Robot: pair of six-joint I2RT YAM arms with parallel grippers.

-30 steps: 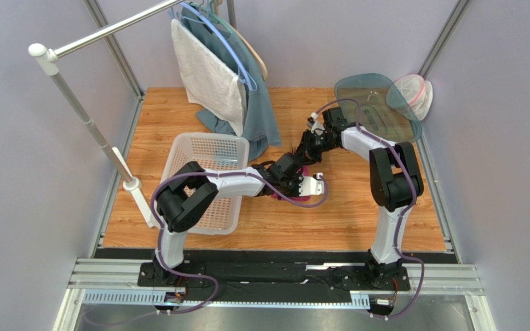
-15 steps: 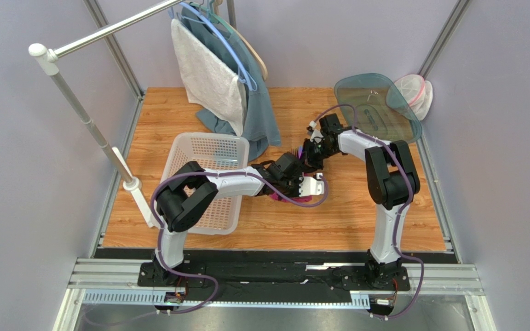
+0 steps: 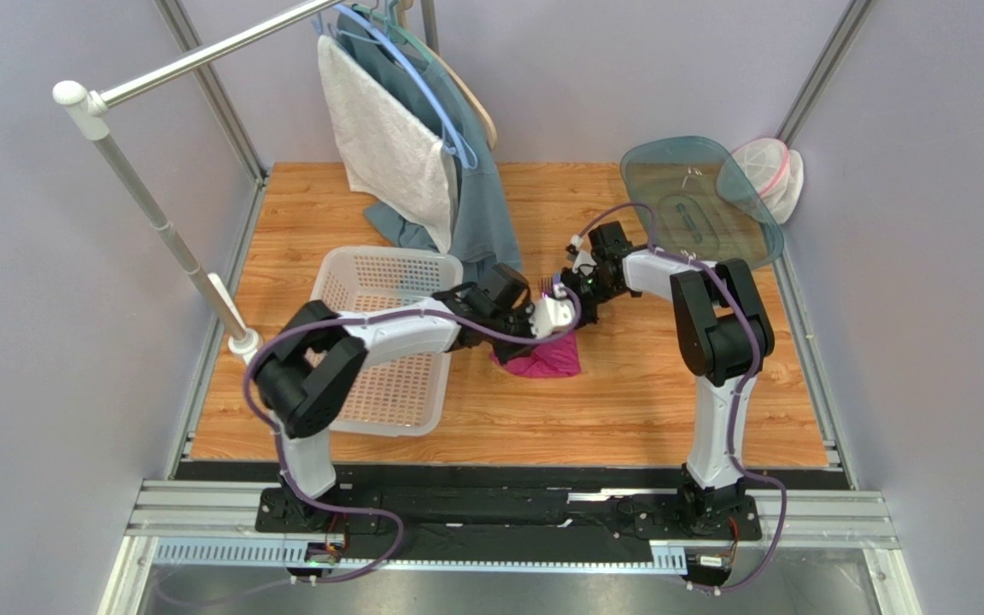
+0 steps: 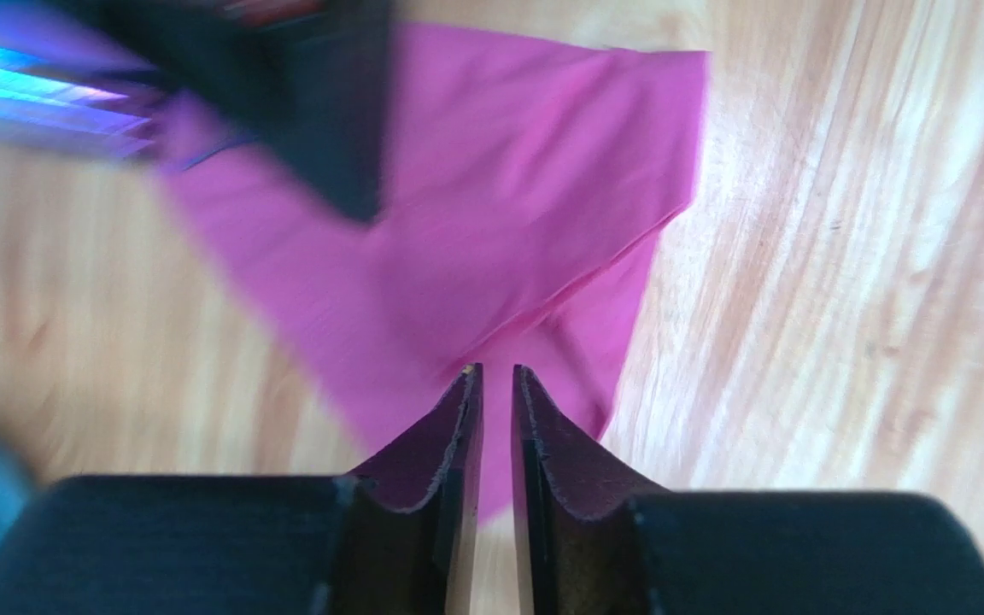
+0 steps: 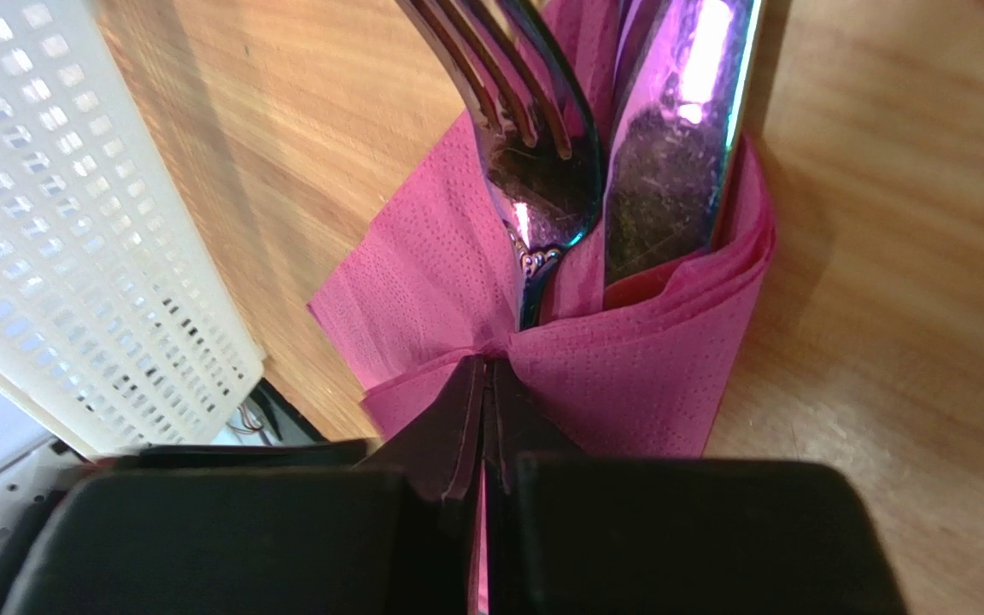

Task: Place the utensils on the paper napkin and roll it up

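Where the clothes rack (image 3: 157, 218) stands at the left edge of the wooden table (image 3: 664, 397), a white basket (image 3: 388, 372) sits just right of its foot, and the L arm reaches over the basket's far part toward centre. Behind, a grey-white towel (image 3: 382, 135) and a teal cloth (image 3: 487, 224) hang from hangers. The L gripper (image 4: 496, 378) hovers at mid-table. In the L wrist view its fingers are drawn nearly together w/ only a thin slit between them and nothing in it, and the tips are over a corner of the paper napkin (image 3: 546, 361). The napkin lies on the wood just right of the basket, magenta, partly folded, w/ one pointed flap toward the near side. At its far edge is the R gripper (image 5: 484, 385), fingers closed tight and pinching a gathered fold of the napkin. The utensils are in that fold: a fork (image 5: 529, 141) on the left and a knife (image 5: 677, 128) beside it, approx. parallel, both shiny purple. The paper wraps up around the knife's right side and their handle ends are hidden under the bunched paper. Far right, a translucent teal lid (image 3: 696, 192) rests at the table's back corner, w/ a clear pink-rimmed container (image 3: 769, 173) just beside it.
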